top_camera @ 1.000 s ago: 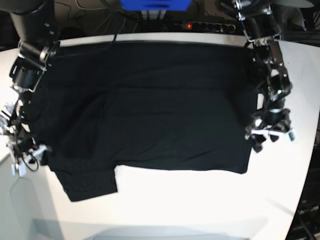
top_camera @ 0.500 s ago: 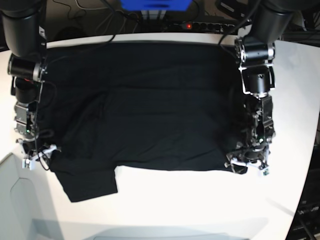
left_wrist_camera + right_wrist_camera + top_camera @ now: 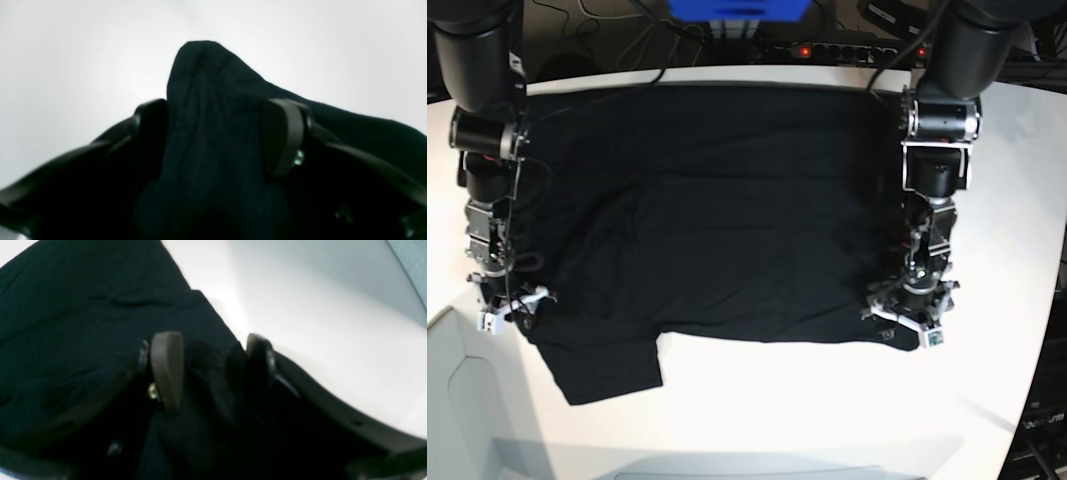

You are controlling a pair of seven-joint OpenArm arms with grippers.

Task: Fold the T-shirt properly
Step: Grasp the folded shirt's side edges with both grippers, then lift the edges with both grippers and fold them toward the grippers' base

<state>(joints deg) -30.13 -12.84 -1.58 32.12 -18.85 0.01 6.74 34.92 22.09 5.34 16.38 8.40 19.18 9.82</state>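
The black T-shirt (image 3: 727,220) lies spread flat on the white table (image 3: 827,410), with one sleeve sticking out at the front left. No print or tag shows. My left gripper (image 3: 907,322) is at the shirt's front right corner. In the left wrist view the gripper (image 3: 217,106) is part open around a raised fold of the T-shirt (image 3: 206,73). My right gripper (image 3: 509,305) is at the shirt's left edge above the sleeve. In the right wrist view the gripper (image 3: 211,340) is part open around a bunch of the T-shirt (image 3: 83,306).
A power strip (image 3: 827,50) with cables and a blue object (image 3: 737,8) lie behind the table's back edge. The table's curved edge runs along the front left, with a grey surface (image 3: 467,420) beyond it. Bare white table lies in front of the shirt.
Both grippers have moved in from the table beside the shirt onto its edges and are still part open around the cloth. The shirt's front right corner has been drawn slightly inward.
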